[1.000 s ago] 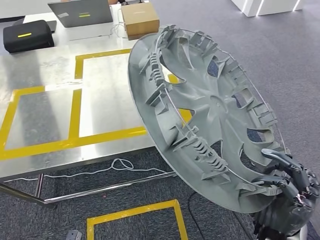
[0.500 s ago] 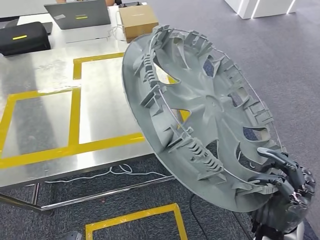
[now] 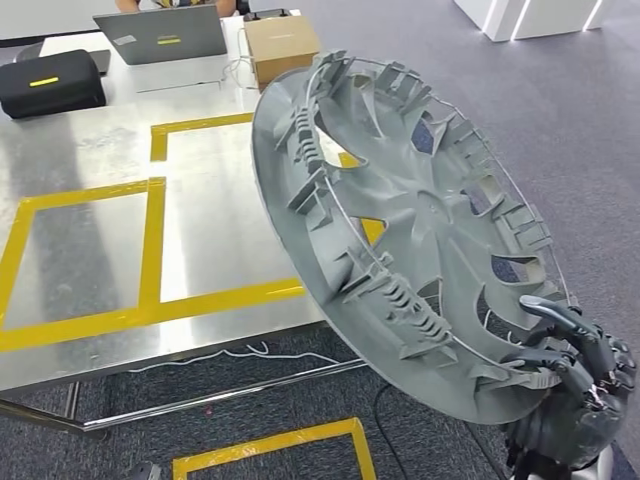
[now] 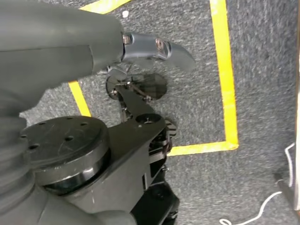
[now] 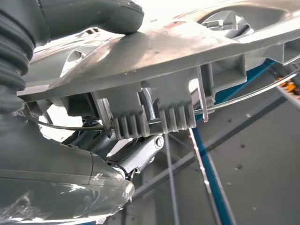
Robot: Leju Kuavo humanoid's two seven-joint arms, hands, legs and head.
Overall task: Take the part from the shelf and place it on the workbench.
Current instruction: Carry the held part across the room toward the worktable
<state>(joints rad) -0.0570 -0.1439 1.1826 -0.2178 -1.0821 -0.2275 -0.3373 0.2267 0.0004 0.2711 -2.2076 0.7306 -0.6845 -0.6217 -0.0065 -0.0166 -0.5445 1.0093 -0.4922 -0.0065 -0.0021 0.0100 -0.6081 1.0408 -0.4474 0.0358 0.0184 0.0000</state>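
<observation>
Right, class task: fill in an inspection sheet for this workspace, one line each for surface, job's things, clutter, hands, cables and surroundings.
Surface: shiny metal workbench marked with yellow tape rectangles.
Job's things: large grey plastic wheel cover, tilted, ribbed back towards the camera, partly above the bench's near corner.
Clutter: brown cardboard box, grey laptop, black case at the far edge.
Hands: right hand grips the cover's rim; left hand hangs over the floor, holding nothing.
Cables: white cable under the bench.
Surroundings: grey carpet, yellow floor tape.

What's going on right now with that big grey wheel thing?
Right hand grips wheel cover by its rim, tilted, beside the workbench. Left hand holds nothing. Marked spot bare.
</observation>
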